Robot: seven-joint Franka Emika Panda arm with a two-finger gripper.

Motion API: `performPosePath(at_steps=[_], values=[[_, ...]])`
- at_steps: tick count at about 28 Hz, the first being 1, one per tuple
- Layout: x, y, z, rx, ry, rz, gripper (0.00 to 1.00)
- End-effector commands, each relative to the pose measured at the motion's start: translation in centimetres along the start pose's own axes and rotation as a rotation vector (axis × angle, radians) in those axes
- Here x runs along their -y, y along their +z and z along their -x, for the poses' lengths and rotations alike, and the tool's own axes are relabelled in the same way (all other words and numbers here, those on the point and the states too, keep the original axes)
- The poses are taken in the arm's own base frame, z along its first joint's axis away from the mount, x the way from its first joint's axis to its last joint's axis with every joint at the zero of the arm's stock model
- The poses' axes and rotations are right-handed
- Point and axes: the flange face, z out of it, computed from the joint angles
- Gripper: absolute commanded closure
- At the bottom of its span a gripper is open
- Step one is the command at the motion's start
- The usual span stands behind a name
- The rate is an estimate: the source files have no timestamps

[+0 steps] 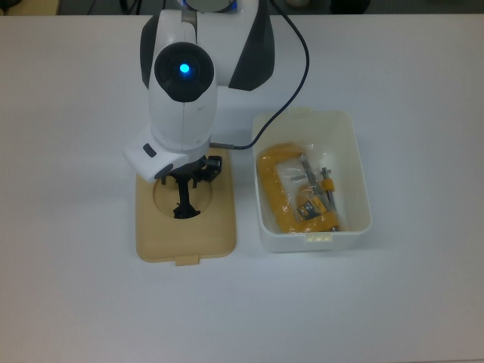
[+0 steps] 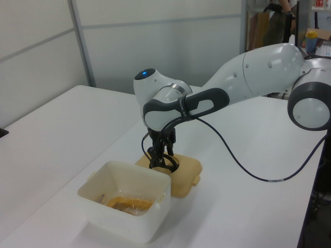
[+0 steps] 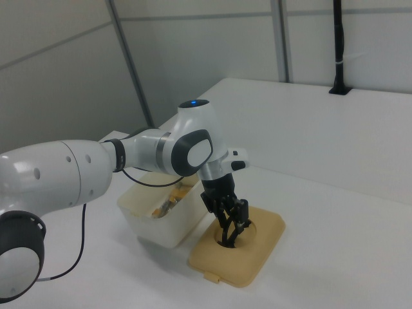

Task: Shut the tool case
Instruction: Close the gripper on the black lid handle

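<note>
Hand down at lid handle, grip unclear; open box alongside.

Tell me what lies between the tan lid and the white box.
Nothing: the top view shows only a narrow strip of bare table between the lid and the box.

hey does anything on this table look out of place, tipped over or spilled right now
Nothing looks spilled, tipped or damaged. The tan lid lies flat on the table beside the open white box, not on it, with the gripper down at its black handle. The yellow clamp sits inside the box.
</note>
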Motion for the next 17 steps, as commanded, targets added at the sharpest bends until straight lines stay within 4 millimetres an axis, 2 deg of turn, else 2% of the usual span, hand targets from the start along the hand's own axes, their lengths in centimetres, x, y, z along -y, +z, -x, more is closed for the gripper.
performPosePath(at_steps=[1, 2, 12, 17], values=[[0.4, 0.4, 0.0, -0.026, 0.034, 0.017, 0.95], [0.4, 0.4, 0.0, -0.031, 0.043, 0.016, 1.0], [0.4, -0.5, -0.2, -0.046, 0.06, 0.013, 1.0], [0.2, -1.9, -0.3, -0.062, 0.064, 0.006, 1.0]])
